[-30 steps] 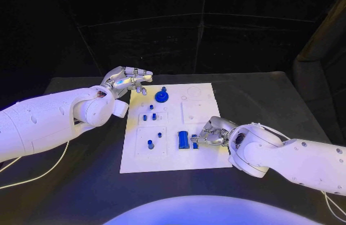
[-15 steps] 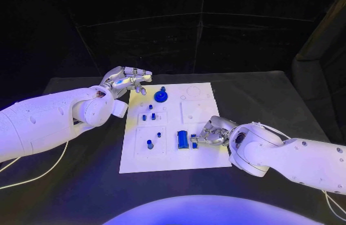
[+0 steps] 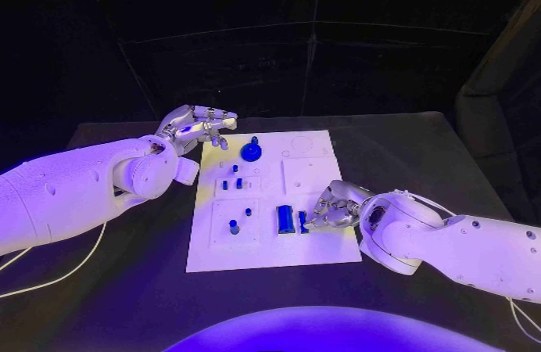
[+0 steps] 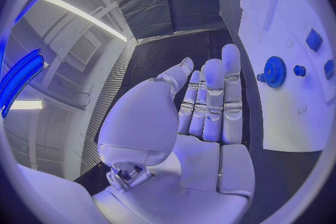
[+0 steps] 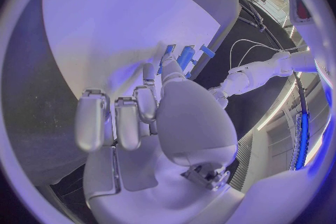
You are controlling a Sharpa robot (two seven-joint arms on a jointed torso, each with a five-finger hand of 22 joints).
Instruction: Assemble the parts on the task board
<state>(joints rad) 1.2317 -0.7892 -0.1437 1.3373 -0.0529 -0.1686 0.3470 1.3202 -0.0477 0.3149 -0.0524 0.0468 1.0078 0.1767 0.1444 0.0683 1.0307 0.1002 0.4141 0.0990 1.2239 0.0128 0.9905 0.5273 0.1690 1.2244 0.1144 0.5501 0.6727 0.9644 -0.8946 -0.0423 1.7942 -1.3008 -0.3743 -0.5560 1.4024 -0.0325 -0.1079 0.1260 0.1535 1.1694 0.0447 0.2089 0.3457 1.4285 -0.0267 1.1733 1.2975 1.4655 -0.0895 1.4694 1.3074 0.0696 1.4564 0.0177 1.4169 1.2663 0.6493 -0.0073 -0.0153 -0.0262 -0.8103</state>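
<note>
Black bench (image 3: 417, 145) against a dark curtained backdrop; the white task board (image 3: 321, 246) lies in its middle, long side running away from the robot.

Left hand (image 3: 198, 125) hovers over the bench just off the board's far left corner, apart from every part. The left wrist view shows its fingers (image 4: 212, 102) straight and side by side with the thumb set a little off; nothing in them.

Blue gear (image 3: 252, 150) sits on the far part of the board, just beside the left hand, not touching it. Nearer the robot, small blue pegs (image 3: 231, 184) stand in the left column of the board.

Right hand (image 3: 331, 208) is low over the board's near right part, fingers curled in. Its fingertips (image 5: 168, 63) meet a small, thin blue piece, with a larger blue block just beside it. Whether the fingers pinch a part or only touch it: cannot tell.
</note>
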